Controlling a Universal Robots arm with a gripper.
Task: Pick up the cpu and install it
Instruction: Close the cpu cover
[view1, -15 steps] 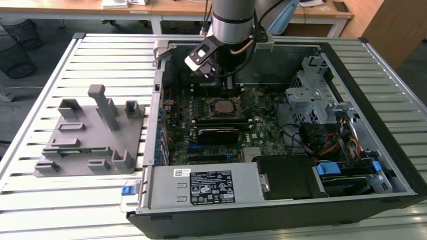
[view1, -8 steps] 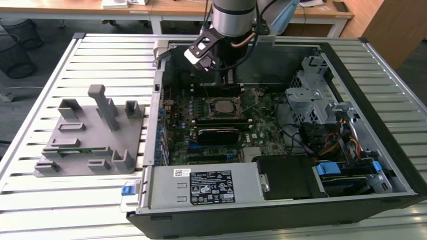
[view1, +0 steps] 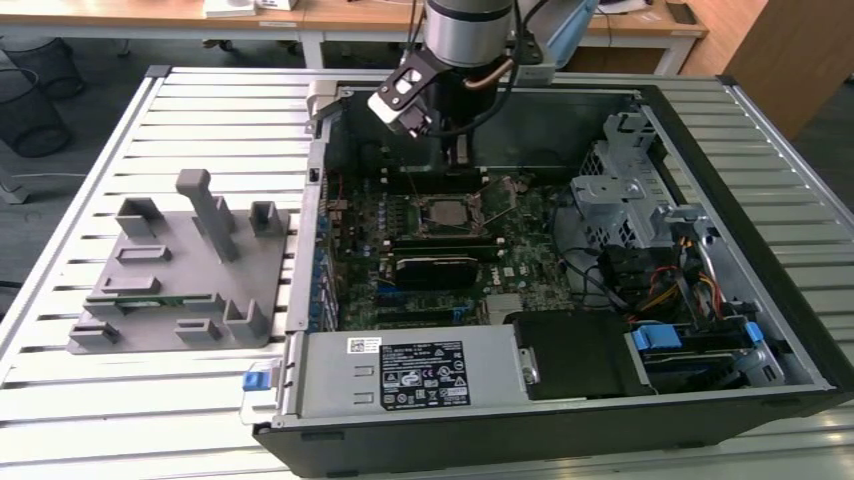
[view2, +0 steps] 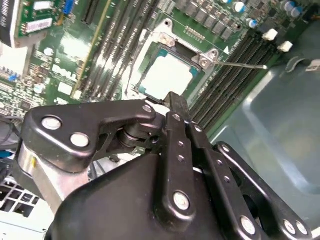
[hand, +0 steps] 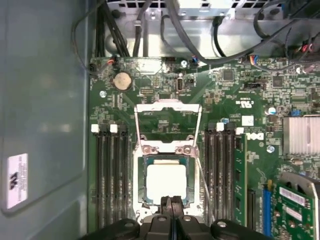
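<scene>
1 cpu (hand: 167, 181) in socket (hand: 165, 146), gripper (hand: 172, 199) nr edge.

- Open from above: the silvery-white square cpu (hand: 166, 181).
- Just beside it: the swung-open silvery metal load plate (hand: 167, 125).
- Flanking both sides: long black memory slots (hand: 110, 175).

Hidden: one edge of cpu (hand: 166, 182), behind gripper (hand: 172, 201), both wrist views; much of motherboard (view2: 100, 60), under gripper body, second wrist view. Cut off by picture edge: gripper body, first wrist view; arm (view1: 467, 30), top of exterior view. Too small to tell: contents of socket (view1: 450, 212) in exterior view, possibly chip.
</scene>
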